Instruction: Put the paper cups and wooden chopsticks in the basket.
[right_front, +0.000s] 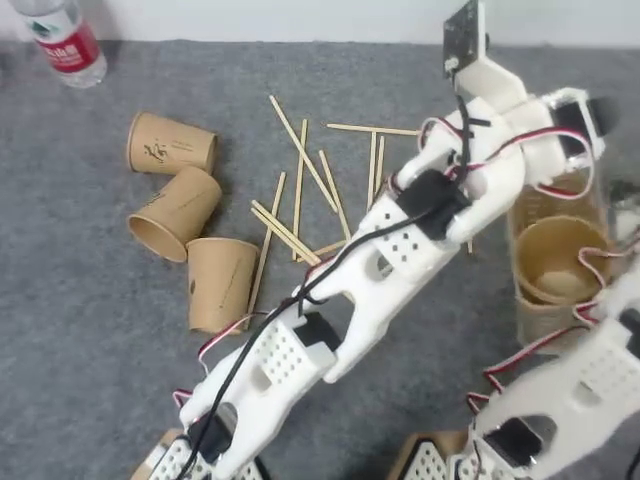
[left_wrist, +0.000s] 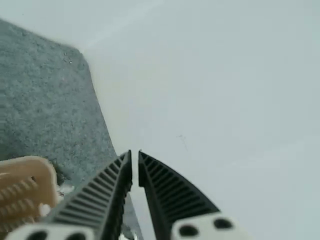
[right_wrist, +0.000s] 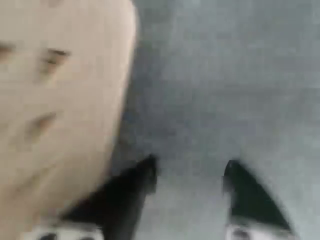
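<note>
Paper cups lay tipped at left by scattered chopsticks; one more cup sat in the basket at right. We saw the left gripper pinched together, empty, and the right gripper spread, empty.

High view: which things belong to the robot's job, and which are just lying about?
Job: three paper cups on the mat, fourth cup inside the basket, wooden chopsticks.
Lying about: plastic bottle.
</note>
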